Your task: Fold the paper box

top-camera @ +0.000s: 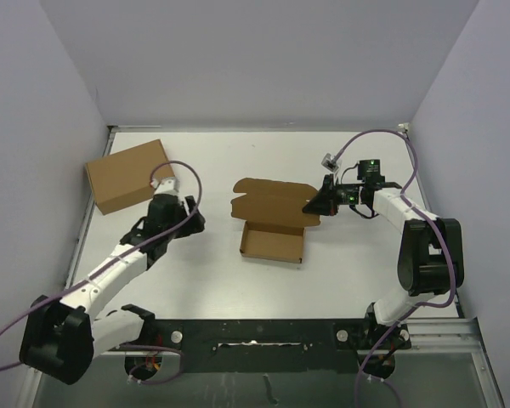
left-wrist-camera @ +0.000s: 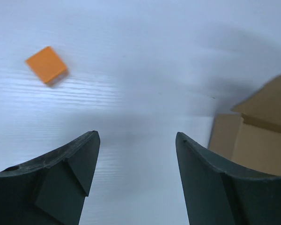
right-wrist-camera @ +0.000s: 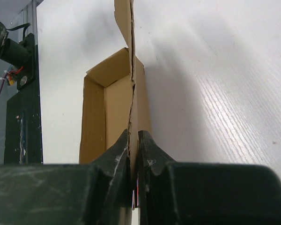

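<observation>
The paper box lies mid-table, brown cardboard, its shallow tray toward me and its lid flap raised behind. My right gripper is shut on the lid's right edge. In the right wrist view the thin cardboard edge runs straight between the pinched fingertips of the right gripper, with the tray to the left. My left gripper hovers left of the box, apart from it. In the left wrist view the left gripper stands open over bare table, and a corner of the paper box shows at right.
A larger plain cardboard box sits at the back left. A tiny orange cube lies on the table ahead of my left gripper. A small white plug on the end of a purple cable is behind the right gripper. White walls enclose three sides; a black rail spans the near edge.
</observation>
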Robot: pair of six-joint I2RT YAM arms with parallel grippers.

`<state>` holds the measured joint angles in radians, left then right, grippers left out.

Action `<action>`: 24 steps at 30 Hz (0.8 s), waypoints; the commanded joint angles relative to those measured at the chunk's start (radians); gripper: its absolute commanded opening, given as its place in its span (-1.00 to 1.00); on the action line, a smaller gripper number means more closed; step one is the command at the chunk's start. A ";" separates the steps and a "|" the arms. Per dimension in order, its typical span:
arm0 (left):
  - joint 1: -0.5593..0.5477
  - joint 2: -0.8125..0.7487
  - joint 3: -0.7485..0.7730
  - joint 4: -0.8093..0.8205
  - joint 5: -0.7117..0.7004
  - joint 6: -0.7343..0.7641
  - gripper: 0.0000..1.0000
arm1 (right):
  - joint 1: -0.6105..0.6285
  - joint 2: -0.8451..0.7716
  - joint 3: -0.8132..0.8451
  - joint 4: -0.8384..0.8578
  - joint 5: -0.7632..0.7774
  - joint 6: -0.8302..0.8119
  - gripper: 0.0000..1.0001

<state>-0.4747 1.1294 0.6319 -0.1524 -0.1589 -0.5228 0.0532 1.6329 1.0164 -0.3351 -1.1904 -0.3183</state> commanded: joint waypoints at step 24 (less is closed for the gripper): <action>0.321 0.280 0.149 -0.065 -0.101 -0.224 0.54 | -0.011 0.038 0.049 -0.021 0.031 -0.018 -0.12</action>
<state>-0.1635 1.3884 0.7292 -0.2367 -0.2245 -0.7212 0.0528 1.6806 1.0172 -0.3523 -1.1767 -0.3244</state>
